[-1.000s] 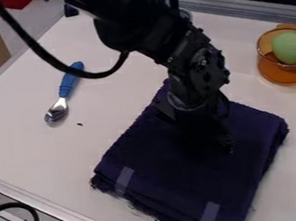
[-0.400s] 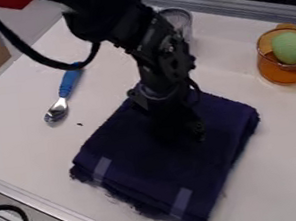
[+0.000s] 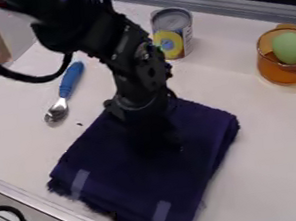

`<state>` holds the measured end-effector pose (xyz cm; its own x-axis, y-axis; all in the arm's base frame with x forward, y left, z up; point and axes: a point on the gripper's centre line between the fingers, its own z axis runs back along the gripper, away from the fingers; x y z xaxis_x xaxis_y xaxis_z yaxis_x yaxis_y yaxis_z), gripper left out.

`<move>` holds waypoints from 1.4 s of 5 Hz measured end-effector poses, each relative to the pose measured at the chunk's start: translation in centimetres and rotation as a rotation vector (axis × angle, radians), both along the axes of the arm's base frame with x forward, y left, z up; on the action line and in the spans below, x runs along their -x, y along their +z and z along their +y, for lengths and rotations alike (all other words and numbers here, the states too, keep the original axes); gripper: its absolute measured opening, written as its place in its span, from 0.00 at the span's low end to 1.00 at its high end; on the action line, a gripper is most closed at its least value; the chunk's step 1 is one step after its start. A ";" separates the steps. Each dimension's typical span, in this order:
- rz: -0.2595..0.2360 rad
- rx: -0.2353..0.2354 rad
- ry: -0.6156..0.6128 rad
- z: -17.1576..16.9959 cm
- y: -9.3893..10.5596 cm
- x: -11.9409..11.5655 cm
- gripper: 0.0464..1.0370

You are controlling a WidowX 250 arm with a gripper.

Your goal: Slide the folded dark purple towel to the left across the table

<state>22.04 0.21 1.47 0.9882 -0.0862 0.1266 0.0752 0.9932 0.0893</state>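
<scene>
Folded dark purple cloth (image 3: 185,178) on a white tabletop (image 3: 261,135), with two pale strips (image 3: 80,183) along its near edge; the black gripper (image 3: 160,144) points downward against the cloth's middle, though whether it is open or closed, or has hold of any fabric, cannot be told against the dark material. Farther back, at left, lies a spoon (image 3: 68,88), blue handle pointing away; at right stands a transparent amber cup (image 3: 275,71) containing a rounded green object (image 3: 293,47). Beyond the cloth stands an upright can (image 3: 170,42), near the metal rail (image 3: 230,11)
</scene>
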 end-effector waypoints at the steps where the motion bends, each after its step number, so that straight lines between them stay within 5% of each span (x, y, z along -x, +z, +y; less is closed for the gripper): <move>1: 0.008 -0.018 0.031 -0.4 0.0 0.3 0.01; 3: 0.010 -0.035 0.042 -0.5 0.1 0.3 0.02; 4: 0.040 -0.036 0.049 -0.2 0.9 0.3 0.16; 7: 0.018 0.067 0.021 -0.9 6.8 -0.1 0.94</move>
